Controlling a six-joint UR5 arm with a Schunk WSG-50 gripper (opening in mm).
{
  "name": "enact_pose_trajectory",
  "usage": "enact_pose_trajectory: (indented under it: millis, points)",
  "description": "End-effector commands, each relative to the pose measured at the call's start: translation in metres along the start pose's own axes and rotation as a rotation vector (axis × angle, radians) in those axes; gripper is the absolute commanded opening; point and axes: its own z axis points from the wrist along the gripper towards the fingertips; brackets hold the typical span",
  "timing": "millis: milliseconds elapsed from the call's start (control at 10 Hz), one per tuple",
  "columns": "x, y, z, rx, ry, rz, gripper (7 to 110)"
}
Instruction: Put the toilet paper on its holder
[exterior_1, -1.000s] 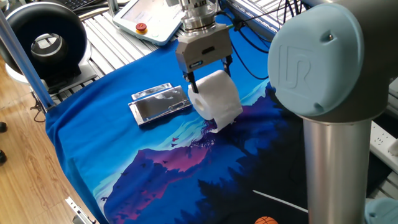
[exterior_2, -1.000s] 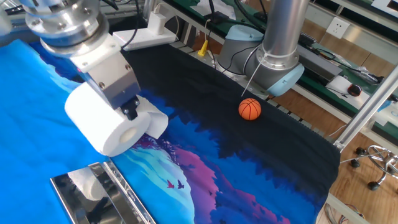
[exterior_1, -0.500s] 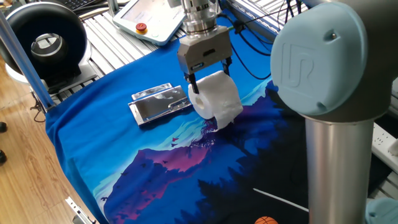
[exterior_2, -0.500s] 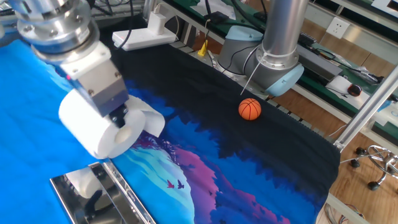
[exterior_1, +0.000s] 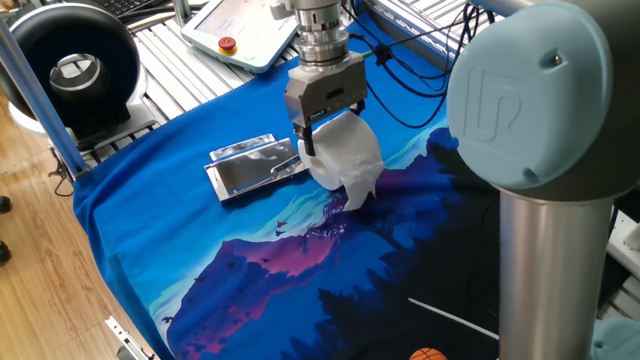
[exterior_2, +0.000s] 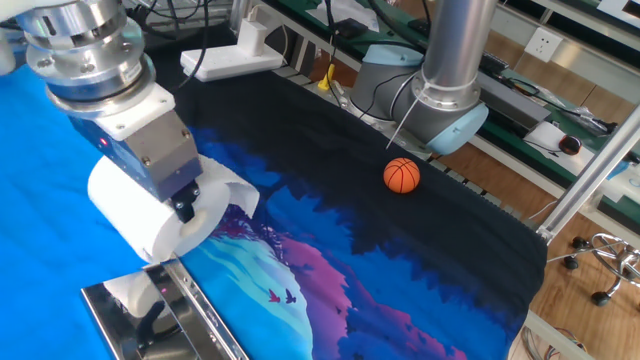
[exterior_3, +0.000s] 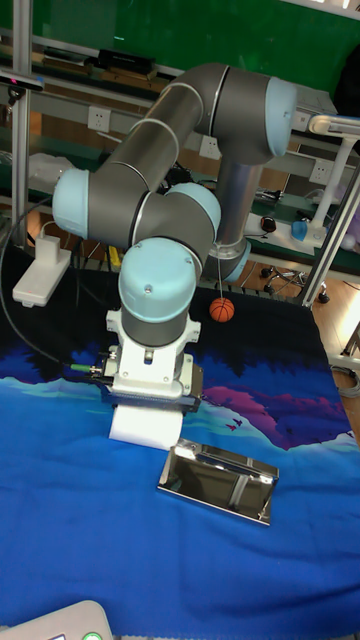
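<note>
Your gripper (exterior_1: 324, 125) clamps the toilet paper (exterior_1: 345, 155), held off the cloth just beside the holder (exterior_1: 257, 165), a loose sheet trailing; carrying appears underway, and you next need to shift over and lower; an orange ball (exterior_2: 401, 175) sits well apart, blocking nothing

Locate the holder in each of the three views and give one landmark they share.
One fixed view: the holder lies left of centre on the blue cloth, left of the roll.
The other fixed view: bottom left corner, cut by the lower edge, below the roll.
Tall fixed view: lower centre, right of the roll.
Shared landmark: the orange ball.
</note>
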Motion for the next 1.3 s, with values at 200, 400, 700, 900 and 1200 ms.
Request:
enact_pose_trajectory:
  millis: [200, 400, 700, 900, 1200]
  points:
    - [-0.002, -0.021, -0.005, 0.111, 0.004, 0.098, 7]
    - [0.002, -0.005, -0.015, 0.102, 0.029, 0.111, 7]
    - [0.004, 0.007, -0.021, 0.083, 0.047, 0.115, 7]
    - [0.008, 0.001, -0.023, 0.066, 0.055, 0.085, 7]
    - [0.014, -0.004, -0.028, 0.068, 0.066, 0.085, 7]
